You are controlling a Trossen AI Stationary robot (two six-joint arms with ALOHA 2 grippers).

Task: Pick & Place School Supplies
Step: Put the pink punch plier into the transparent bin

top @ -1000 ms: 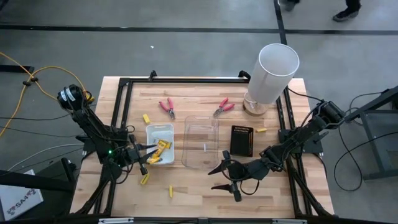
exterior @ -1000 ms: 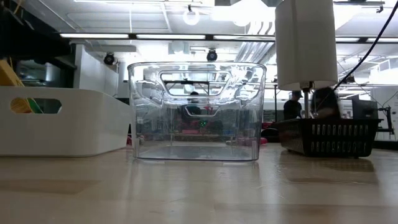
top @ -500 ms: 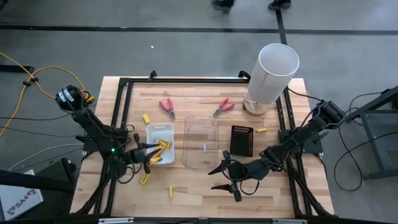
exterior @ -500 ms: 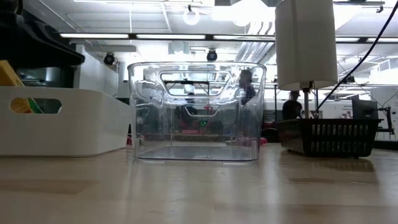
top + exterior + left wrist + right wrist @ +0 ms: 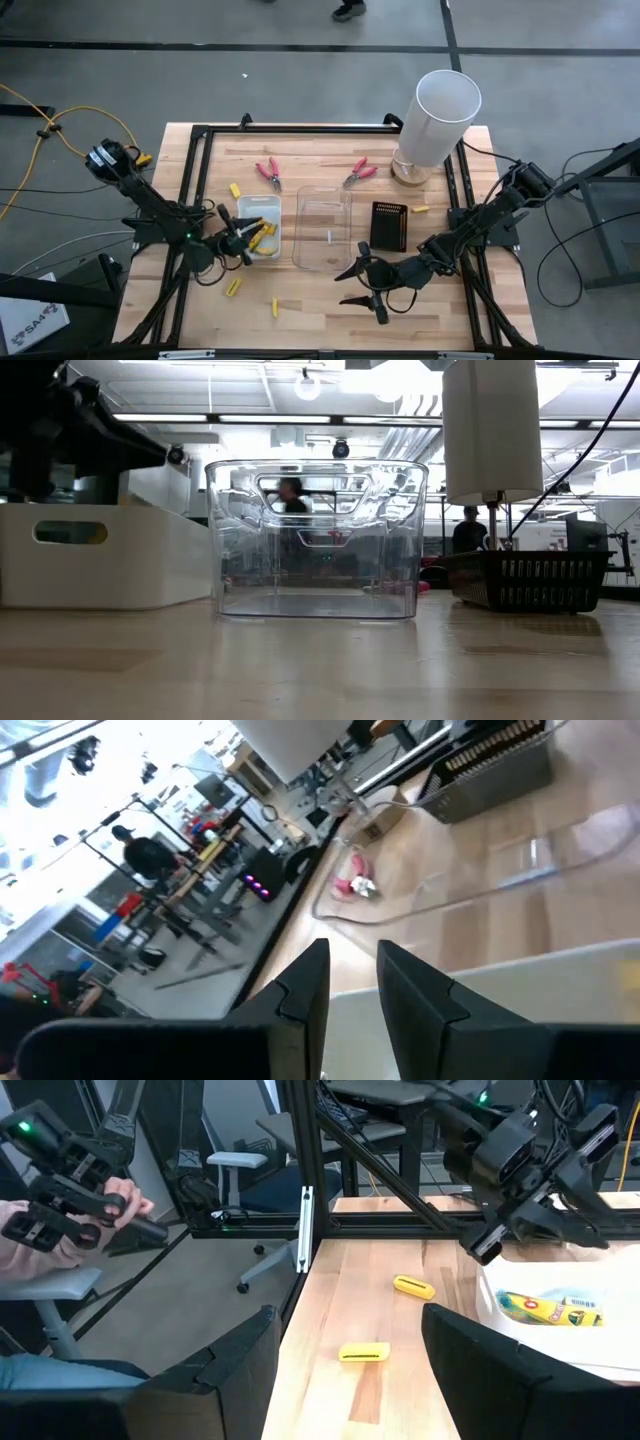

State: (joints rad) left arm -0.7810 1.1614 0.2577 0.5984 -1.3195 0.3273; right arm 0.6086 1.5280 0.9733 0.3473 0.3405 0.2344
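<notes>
My left gripper (image 5: pixel 247 236) (image 5: pixel 352 982) hangs open by a narrow gap over the near-left part of the white tray (image 5: pixel 258 207), holding nothing. Yellow boxes (image 5: pixel 263 232) (image 5: pixel 548 1310) lie inside the tray. Loose yellow pieces lie flat on the table at the tray's far left (image 5: pixel 235 190), near it (image 5: pixel 232 287) (image 5: pixel 275 306) and beside the black box (image 5: pixel 420 209). Two pink-handled pliers (image 5: pixel 268 172) (image 5: pixel 358 172) lie toward the far edge. The flat black box (image 5: pixel 389 225) lies right of the clear tray. My right gripper (image 5: pixel 365 285) (image 5: pixel 350 1370) waits wide open near the table's near edge.
A clear tray (image 5: pixel 322 228) (image 5: pixel 315 540) stands mid-table between the white tray and the black box. A tall white cylinder (image 5: pixel 440 115) stands at the far right corner. A black frame (image 5: pixel 300 130) runs along the table's edges. People move in the room beyond.
My left gripper has shifted a little toward the far edge over the white tray. The yellow box that stood up above the tray's rim in the low view has dropped out of sight into the tray.
</notes>
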